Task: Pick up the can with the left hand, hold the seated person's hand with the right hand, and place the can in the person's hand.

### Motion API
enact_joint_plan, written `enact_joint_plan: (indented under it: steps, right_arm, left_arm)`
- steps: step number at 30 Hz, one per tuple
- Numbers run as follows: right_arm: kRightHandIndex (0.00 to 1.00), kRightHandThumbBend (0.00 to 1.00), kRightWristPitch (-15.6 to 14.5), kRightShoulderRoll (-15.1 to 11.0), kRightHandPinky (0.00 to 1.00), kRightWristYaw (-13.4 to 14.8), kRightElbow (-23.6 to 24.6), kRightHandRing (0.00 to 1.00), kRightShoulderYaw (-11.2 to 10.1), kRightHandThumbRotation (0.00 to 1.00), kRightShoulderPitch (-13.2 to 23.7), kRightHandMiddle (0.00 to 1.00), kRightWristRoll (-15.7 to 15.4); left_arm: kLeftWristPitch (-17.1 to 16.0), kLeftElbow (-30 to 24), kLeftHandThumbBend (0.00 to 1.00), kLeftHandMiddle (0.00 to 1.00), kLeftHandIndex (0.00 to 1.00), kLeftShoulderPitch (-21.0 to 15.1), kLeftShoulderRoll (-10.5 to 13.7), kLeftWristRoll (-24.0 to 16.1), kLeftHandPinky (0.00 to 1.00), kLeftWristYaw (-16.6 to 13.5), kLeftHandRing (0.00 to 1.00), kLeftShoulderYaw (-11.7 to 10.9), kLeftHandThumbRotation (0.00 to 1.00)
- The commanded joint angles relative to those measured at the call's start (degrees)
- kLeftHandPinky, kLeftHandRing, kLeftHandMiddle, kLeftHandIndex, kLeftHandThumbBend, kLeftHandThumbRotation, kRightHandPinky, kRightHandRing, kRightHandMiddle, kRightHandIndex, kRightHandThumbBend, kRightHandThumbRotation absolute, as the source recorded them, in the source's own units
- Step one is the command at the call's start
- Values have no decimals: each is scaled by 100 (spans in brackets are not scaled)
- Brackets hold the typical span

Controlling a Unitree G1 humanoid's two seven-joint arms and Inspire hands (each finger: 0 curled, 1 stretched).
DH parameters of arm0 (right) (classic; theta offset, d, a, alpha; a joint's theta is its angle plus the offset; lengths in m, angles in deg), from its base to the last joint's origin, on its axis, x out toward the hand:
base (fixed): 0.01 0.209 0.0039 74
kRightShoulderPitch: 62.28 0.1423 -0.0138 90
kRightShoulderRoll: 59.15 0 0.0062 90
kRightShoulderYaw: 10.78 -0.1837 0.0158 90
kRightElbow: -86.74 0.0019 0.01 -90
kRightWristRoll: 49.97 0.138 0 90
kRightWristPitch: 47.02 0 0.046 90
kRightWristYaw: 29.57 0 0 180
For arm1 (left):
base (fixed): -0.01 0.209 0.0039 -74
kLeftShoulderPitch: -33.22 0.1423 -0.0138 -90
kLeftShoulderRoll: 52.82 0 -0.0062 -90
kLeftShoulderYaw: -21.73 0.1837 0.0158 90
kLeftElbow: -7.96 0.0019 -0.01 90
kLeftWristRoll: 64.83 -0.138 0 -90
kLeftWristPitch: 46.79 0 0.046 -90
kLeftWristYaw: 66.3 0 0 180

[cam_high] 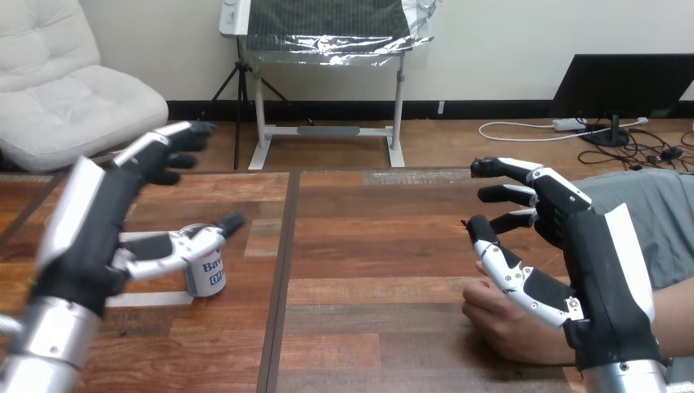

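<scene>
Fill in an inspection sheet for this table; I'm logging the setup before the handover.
Surface: wooden table, a seam running front to back.
Job's things: can upright on the table at the left; person's hand resting on the table at the right.
Clutter: white strips on the table by the can.
Hands: left hand open, thumb in the air, higher than the can, fingers raised above it; right hand open, over the person's hand, not curled round it.
Cables: nothing seen on the table.
Surroundings: person's forearm comes in from the right edge.
</scene>
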Motion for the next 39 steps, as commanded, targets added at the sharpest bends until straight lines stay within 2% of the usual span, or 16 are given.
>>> enact_joint_plan:
  steps: [1,8,14,31,39]
  right_arm:
    - [71,39,15,-21,56,-4,70,72,12,0,372,81,30]
    - [71,39,24,-50,56,-14,61,72,4,0,395,81,-4]
    - [71,40,7,-64,56,-31,69,72,-15,0,404,81,10]
    - [70,41,-88,-137,56,-126,107,73,-98,0,450,82,54]
    - [70,41,-134,-175,56,-177,127,74,-136,0,471,82,36]
  left_arm:
    - [144,-203,73,82,81,-523,402,-116,75,196,79,-45,16]
    - [239,8,73,83,82,-676,658,-108,76,338,80,-82,17]
    - [322,166,73,83,82,-776,787,-168,76,377,81,-66,15]
    - [450,664,76,81,82,-980,841,-364,74,460,79,154,15]
    - [384,1008,78,81,81,-1105,839,-418,74,547,78,314,17]
